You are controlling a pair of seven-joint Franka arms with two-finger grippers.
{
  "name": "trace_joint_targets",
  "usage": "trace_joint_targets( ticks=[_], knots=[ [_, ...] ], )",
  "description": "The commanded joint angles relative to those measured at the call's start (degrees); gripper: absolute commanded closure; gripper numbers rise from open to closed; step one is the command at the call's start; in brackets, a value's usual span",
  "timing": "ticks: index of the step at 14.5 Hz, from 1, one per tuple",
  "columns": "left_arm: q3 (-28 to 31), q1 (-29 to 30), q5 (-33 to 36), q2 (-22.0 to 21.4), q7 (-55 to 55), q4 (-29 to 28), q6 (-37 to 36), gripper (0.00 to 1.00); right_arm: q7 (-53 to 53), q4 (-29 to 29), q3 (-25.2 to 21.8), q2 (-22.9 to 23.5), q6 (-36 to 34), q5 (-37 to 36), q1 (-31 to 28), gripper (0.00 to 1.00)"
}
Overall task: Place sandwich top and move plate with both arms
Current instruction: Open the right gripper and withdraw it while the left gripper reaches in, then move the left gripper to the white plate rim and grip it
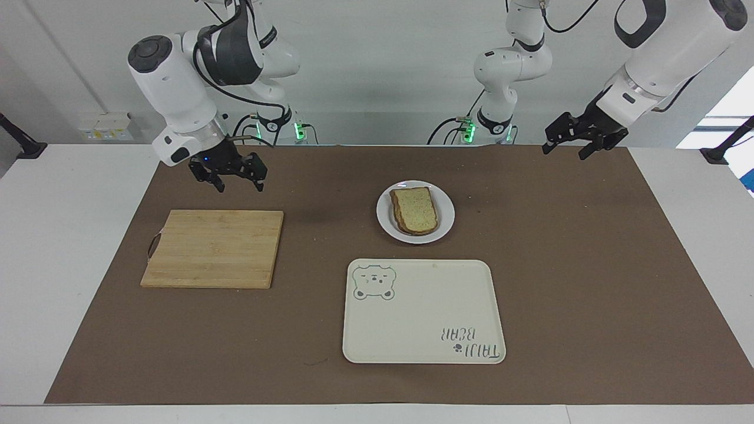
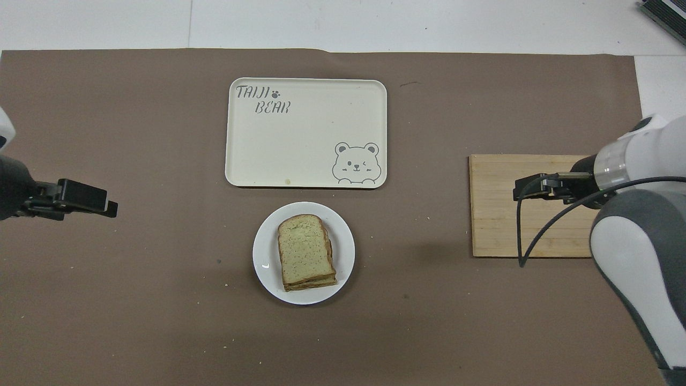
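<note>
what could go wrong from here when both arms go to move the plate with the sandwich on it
1. The top slice lies loose on the stack, so it may slide off if the plate tilts.
2. The plate sits close beside the tray; a gripper reaching for that edge might bump the tray.
3. The left gripper and right gripper both hang open and well away from the plate, so uneven arrival could push it.

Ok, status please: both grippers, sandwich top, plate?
Left gripper open, empty, raised. Right gripper open, empty, above cutting board. Sandwich top placed; plate beside tray, nothing between them.
</note>
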Motion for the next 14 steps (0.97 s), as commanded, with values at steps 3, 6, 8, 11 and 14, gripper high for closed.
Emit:
trace_joint_targets(
  ticks=[3, 6, 8, 11, 14],
  knots=[
    [0.6, 2.58, -7.32, -5.0, 7.21, -14.65, 9.17, 0.0, -2.21, 5.52, 0.32, -0.99, -4.9, -3.14, -2.15, 0.0],
    [0.6, 2.14, -12.23, -5.09, 11.5, -22.03, 15.5, 0.0, -1.43, 5.53, 0.84, -2.66, -4.91, -4.46, -1.54, 0.0],
    [0.52, 1.96, -14.78, -4.92, 13.89, -27.04, 20.6, 0.0, -0.38, 5.7, 1.46, -3.1, -4.65, -5.78, -1.27, 0.0],
    [0.51, 0.47, -26.01, -3.52, 23.01, -35.12, 29.02, 0.0, -0.37, 9.82, 1.37, -2.93, -6.48, -7.01, -1.53, 0.0],
    [0.51, -5.59, -33.84, -1.94, 24.62, -39.8, 36.79, 0.0, -0.45, 15.18, 1.37, -2.31, -11.4, -7.28, -2.15, 0.0]
  ],
)
